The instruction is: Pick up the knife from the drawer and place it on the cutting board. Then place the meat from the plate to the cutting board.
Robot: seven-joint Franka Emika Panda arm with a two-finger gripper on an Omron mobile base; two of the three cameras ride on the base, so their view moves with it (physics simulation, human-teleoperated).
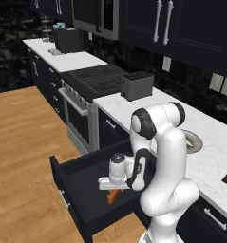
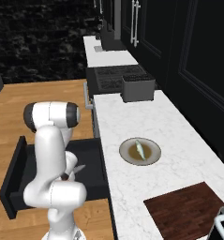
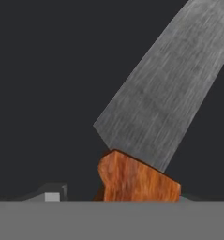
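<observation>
The black drawer (image 1: 79,178) is pulled out, and my gripper (image 1: 113,186) reaches down into it. The knife (image 1: 113,195) lies right under the hand, its orange handle tilted. In the hand view the knife (image 3: 151,117) is very close: its handle sits at bottom centre and the grey blade runs up to the right. The gripper (image 3: 118,197) is open, and its left fingertip (image 3: 52,194) stands clear of the handle. On the counter, the meat (image 2: 139,149) lies on the plate (image 2: 123,151). The dark reddish cutting board (image 2: 186,208) lies nearer, to the right.
A black knife block or box (image 2: 138,89) stands on the white counter beyond the plate, with the stove (image 1: 93,78) behind it. An oven front (image 1: 79,118) stands past a cabinet on the drawer's left side. Wooden floor (image 1: 20,156) lies around the open drawer.
</observation>
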